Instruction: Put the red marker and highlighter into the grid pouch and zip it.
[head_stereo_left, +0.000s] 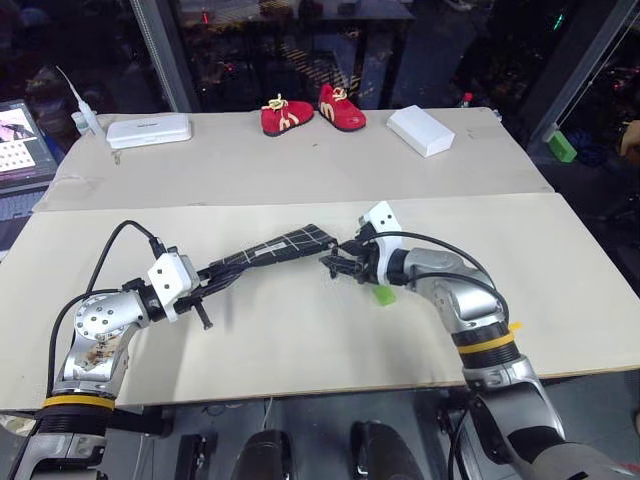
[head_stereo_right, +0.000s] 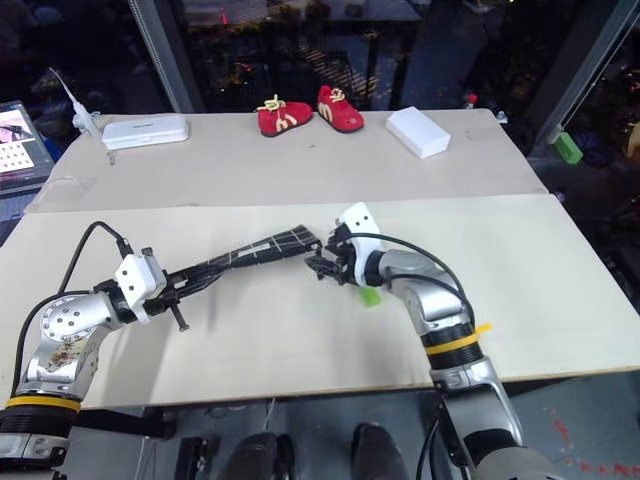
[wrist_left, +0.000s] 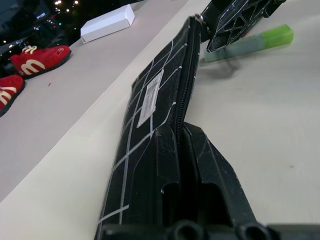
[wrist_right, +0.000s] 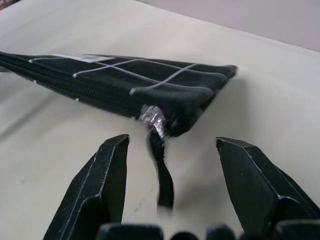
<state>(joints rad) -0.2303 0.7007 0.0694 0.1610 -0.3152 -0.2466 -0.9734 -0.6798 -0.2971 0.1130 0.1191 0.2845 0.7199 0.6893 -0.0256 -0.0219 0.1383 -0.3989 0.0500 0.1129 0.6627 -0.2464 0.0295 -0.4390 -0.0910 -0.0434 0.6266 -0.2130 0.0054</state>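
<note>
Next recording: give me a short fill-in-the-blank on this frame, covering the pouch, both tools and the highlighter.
1. The left tool is shut on the ____ end of the grid pouch.
2. The right tool has its jaws ____ around the dangling zipper pull strap.
3. The highlighter lies on the ____, not in the pouch.

Missing words: 1. near (robot-side); 2. open; 3. table

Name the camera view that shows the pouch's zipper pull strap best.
The right wrist view: the zipper pull strap hangs from the grid pouch between the open right gripper fingers. The left wrist view shows the zipper line, not the strap; in the head views it is too small to make out.
</note>
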